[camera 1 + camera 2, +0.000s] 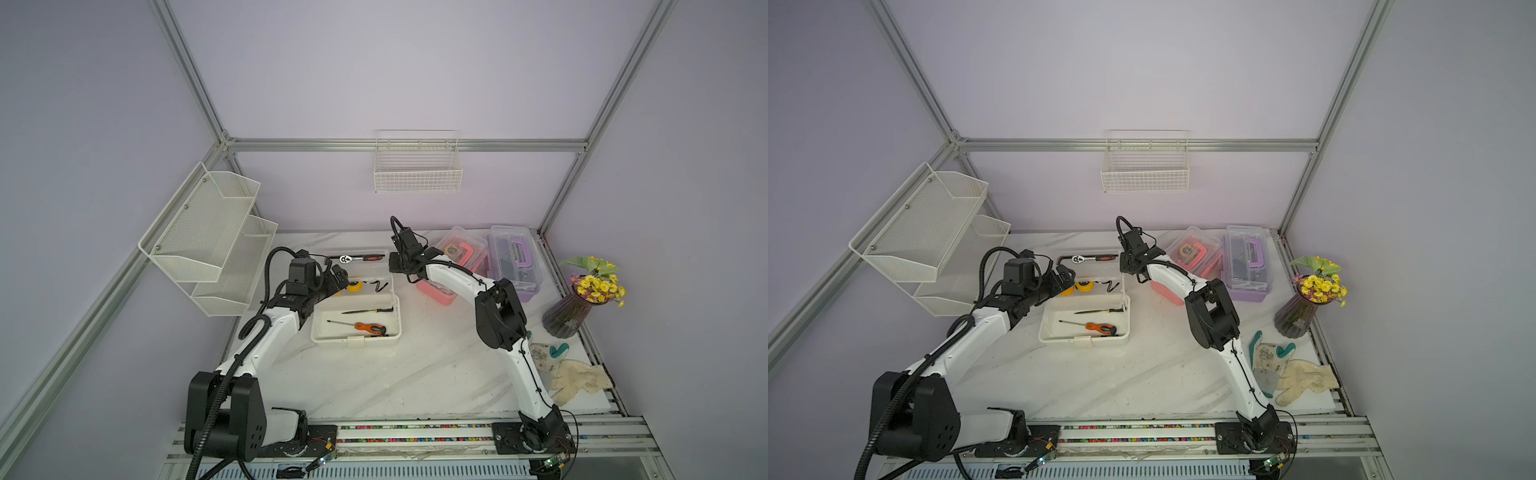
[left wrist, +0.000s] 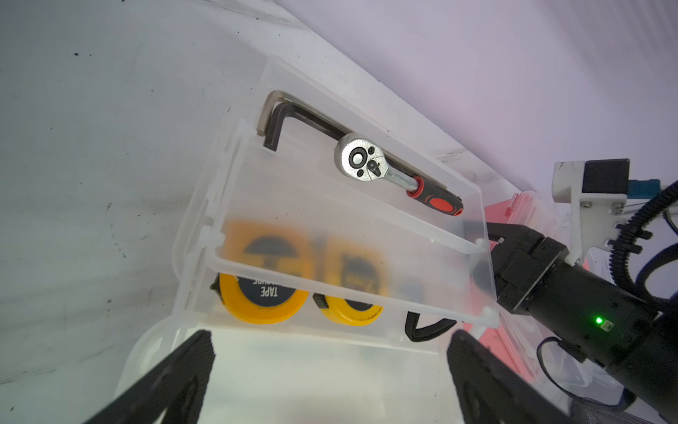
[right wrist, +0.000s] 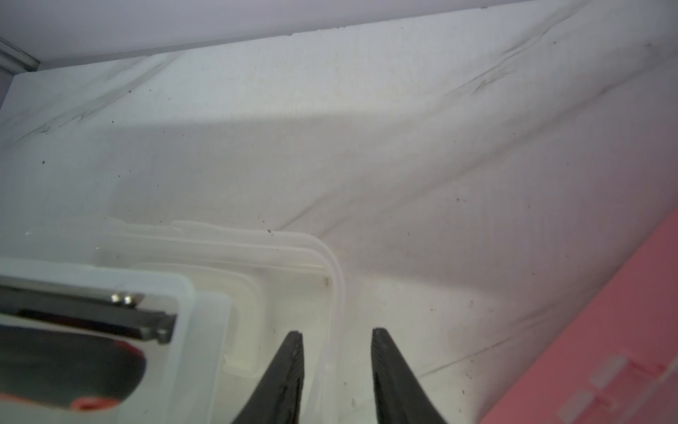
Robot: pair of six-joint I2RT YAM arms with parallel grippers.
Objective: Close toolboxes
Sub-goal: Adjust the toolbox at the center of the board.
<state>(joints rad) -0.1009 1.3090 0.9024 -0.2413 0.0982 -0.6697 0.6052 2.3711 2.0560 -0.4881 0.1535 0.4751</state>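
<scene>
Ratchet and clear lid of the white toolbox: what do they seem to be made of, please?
The ratchet: its head looks like polished chromed steel, since it shines like a mirror. Its grip seems to be matt rubber or plastic, black with red. The clear lid seems to be slightly frosted, translucent plastic: the yellow tape measure shows blurred where the lid covers it.

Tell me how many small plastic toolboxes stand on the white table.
3. The white-based plastic toolbox lies open in the middle; the clear-lidded pink-based box sits behind it to the right; the purple-based box stands beside the pink one. None seems hidden.
</scene>
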